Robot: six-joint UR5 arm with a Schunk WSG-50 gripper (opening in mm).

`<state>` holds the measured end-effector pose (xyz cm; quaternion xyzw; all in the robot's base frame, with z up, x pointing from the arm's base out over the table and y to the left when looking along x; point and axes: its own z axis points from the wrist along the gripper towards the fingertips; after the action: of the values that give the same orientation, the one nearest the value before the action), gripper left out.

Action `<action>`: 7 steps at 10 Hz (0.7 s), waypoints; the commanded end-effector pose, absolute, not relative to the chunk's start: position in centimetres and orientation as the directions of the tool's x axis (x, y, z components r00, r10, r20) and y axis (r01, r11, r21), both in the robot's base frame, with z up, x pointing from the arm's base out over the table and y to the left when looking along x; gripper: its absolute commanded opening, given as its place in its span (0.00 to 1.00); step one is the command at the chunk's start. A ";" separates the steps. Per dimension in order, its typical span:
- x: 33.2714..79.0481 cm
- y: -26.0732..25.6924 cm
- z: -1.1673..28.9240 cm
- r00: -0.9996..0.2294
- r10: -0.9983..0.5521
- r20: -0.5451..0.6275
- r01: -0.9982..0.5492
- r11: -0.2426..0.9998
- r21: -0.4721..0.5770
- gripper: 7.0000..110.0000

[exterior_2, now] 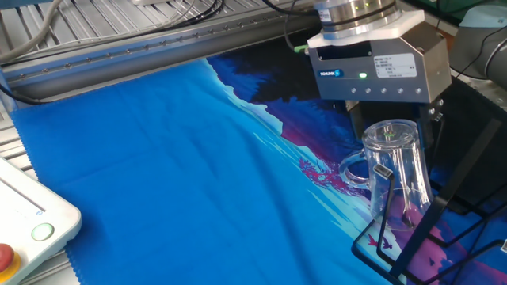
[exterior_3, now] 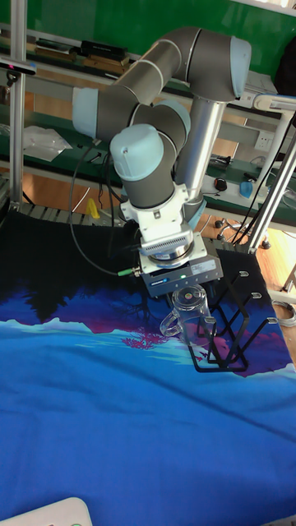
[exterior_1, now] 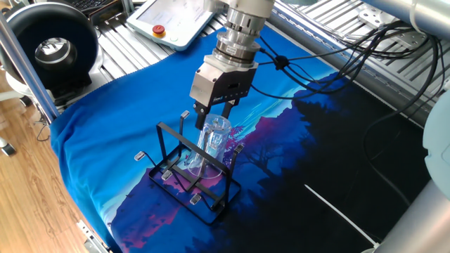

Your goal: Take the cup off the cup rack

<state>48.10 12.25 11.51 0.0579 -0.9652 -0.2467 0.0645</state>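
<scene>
The cup is a clear glass mug, upside down and tilted on a peg of the cup rack, its thick base uppermost. In the other fixed view the cup shows its handle pointing left, with the black wire cup rack around it. My gripper hangs straight above the cup's upturned base, open, one finger on each side of the glass top. The fingers look close to the glass without pressing on it. In the tall view the gripper sits just above the cup; the rack stands to its right.
A blue printed cloth covers the table. A white teach pendant lies at the back left, and a black round device stands at the far left. Cables trail from the arm across the back right.
</scene>
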 end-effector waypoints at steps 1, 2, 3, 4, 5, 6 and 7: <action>47.9 12.3 11.6 -0.985 -0.129 0.113 -0.058 0.873 0.484 0.79; 47.9 12.3 11.6 -0.985 -0.127 0.116 -0.055 0.874 0.484 0.79; 47.9 12.4 11.6 -0.985 -0.126 0.116 -0.054 0.871 0.489 0.79; 47.9 12.4 11.5 -0.985 -0.122 0.118 -0.049 0.871 0.488 0.79; 48.0 12.4 11.3 -0.986 -0.116 0.120 -0.043 0.871 0.489 0.79; 48.0 12.2 11.1 -0.986 -0.106 0.126 -0.033 0.875 0.482 0.79; 48.0 12.0 11.0 -0.986 -0.100 0.130 -0.027 0.879 0.476 0.79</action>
<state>47.81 12.08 11.04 0.0429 -0.9664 -0.2421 0.0752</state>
